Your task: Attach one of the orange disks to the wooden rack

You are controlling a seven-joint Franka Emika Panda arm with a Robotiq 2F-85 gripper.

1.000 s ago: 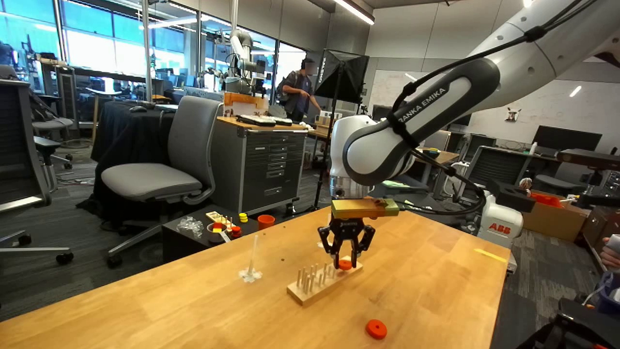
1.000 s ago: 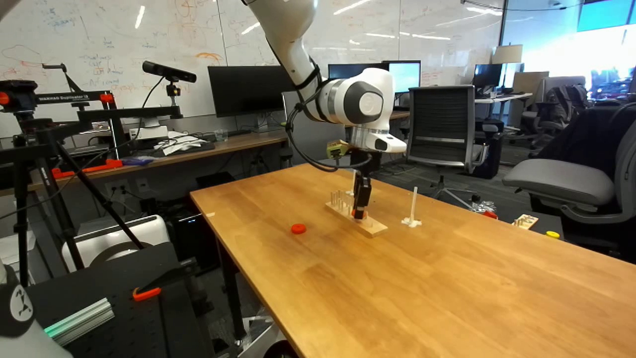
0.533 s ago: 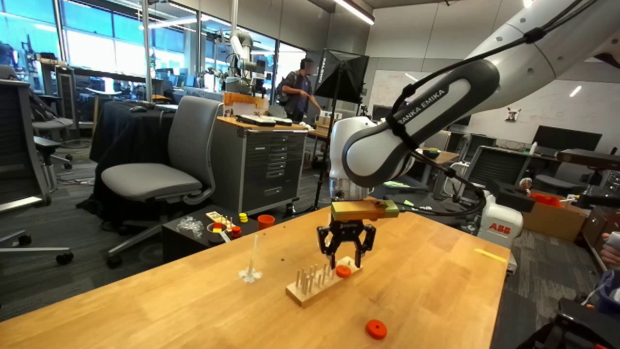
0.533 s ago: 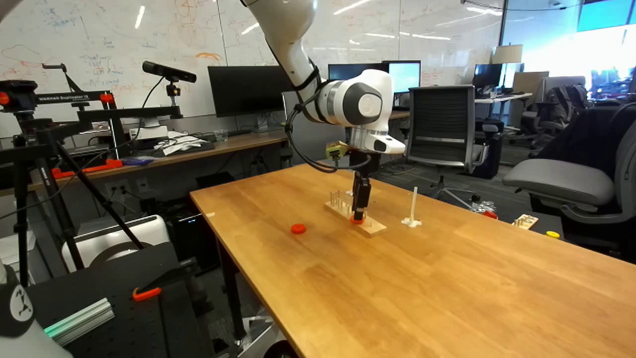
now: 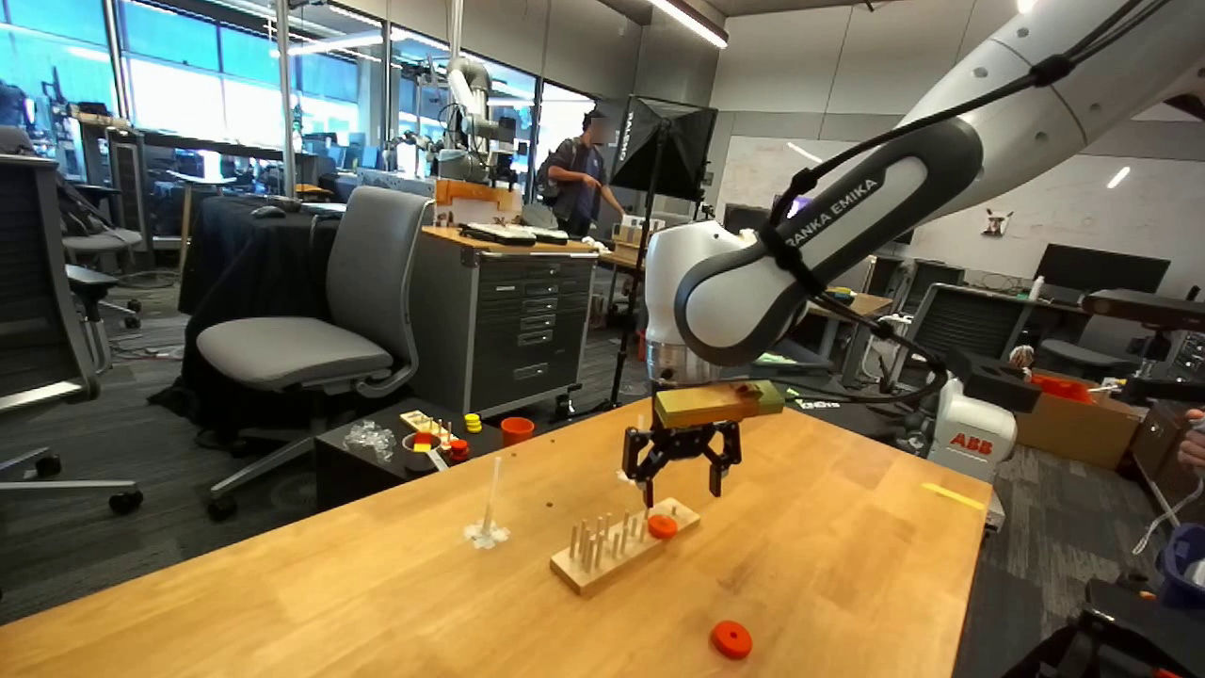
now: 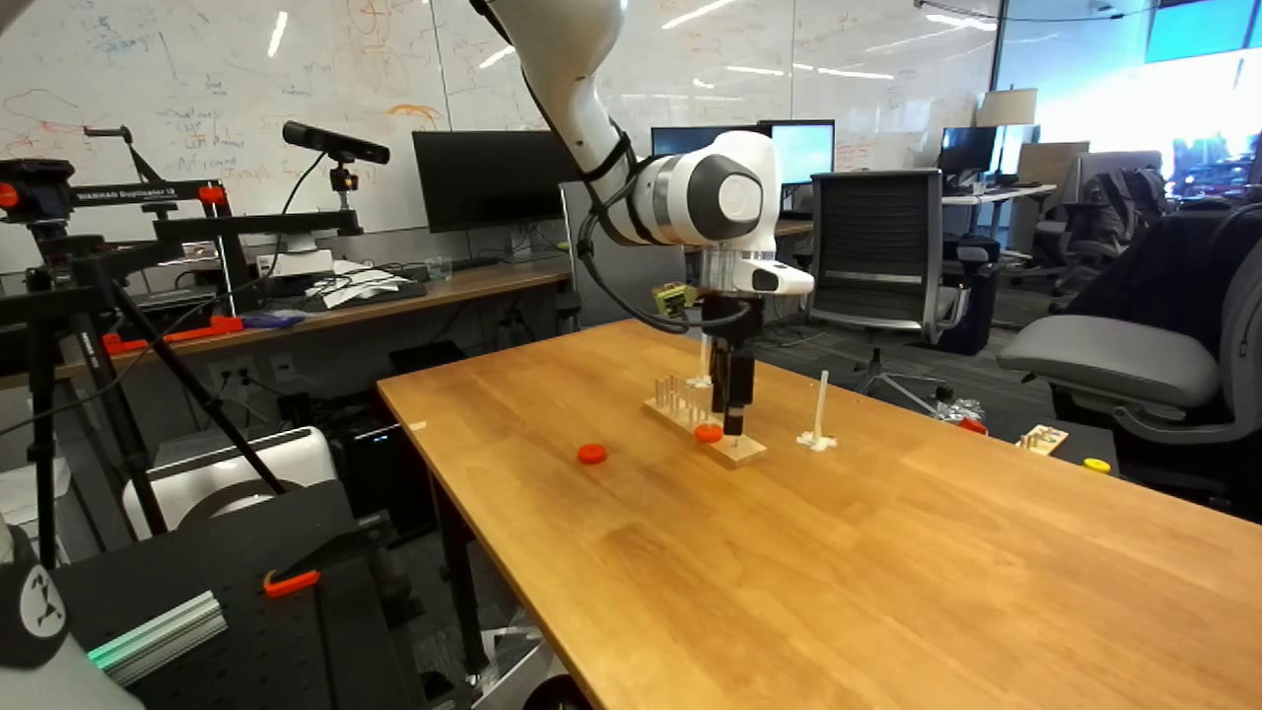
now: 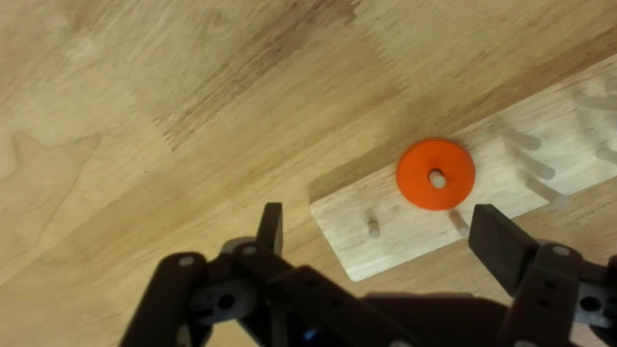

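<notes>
Orange disk [image 7: 431,197] is on the wooden rack [image 7: 405,233], threaded over a peg [image 7: 437,180]; peg tip shows in the centre hole in the wrist view. That peg is one of a pair, next row in from the rack's single end peg [image 7: 374,230]. The neighbor peg [image 7: 460,225] is just beside the disk rim, can't tell if touching. Also can't tell if the disk sits fully down on the rack. Gripper [image 5: 682,496] points down above the rack's single-peg end, jaws wide apart; in the wrist view that end lies between them and the disk is apart from both. Taller pegs [image 7: 547,171] fill the rack's other end. Loose disk [image 6: 592,454] lies flat on the table [image 6: 868,552], off one long side of the rack, apart from it. Two pale upright rods [image 6: 821,399] stand on the table off the rack's opposite long side. Off the table on that same side, well apart from the rack: low black stand [image 5: 372,476] with a second peg board [image 5: 425,426] and yellow pieces [image 5: 473,423], plus a gray chair [image 5: 375,254].
</notes>
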